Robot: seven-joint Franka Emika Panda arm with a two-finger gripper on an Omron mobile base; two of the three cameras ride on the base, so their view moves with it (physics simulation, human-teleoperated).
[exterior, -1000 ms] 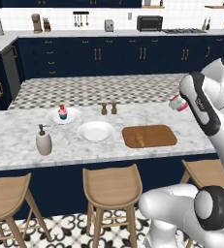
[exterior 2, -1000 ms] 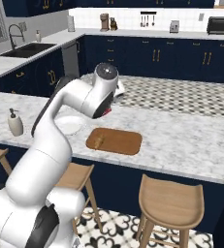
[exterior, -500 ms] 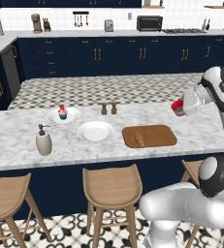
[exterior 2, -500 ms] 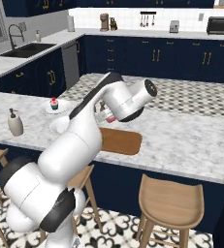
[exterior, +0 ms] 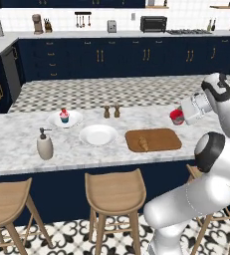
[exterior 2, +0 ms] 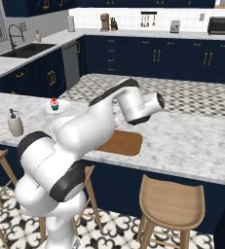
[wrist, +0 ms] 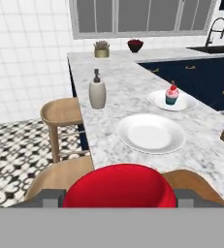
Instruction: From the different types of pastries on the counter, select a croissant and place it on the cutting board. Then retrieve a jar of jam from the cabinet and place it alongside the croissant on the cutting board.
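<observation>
Marble-topped island counter (exterior: 17,144) in a navy-cabinet kitchen carries the whole job. At the jaws, the two-finger gripper (exterior: 182,113) is closed around a red-lidded jam jar (exterior: 176,116), whose red lid bulges up between the finger tips in the hand view. In the left base view the jar hangs above the counter just beyond the right end of the brown wooden cutting board (exterior: 161,141). A small tan croissant (exterior: 143,144) already lies on the board's left half, so the first half of the task looks done and the step in hand is carrying the jam over.

Further out, a white empty plate (exterior: 98,134) sits just left of the board, with two small brown shakers (exterior: 111,111) behind it. Beyond them stand a second white plate holding a pink-frosted cupcake (exterior: 64,115) and a beige soap dispenser bottle (exterior: 45,145) near the counter's front edge.

The next move, as I judge it, calls for swinging the jar leftward over the board's bare right half, lowering it upright beside the croissant without touching it, then opening.
</observation>
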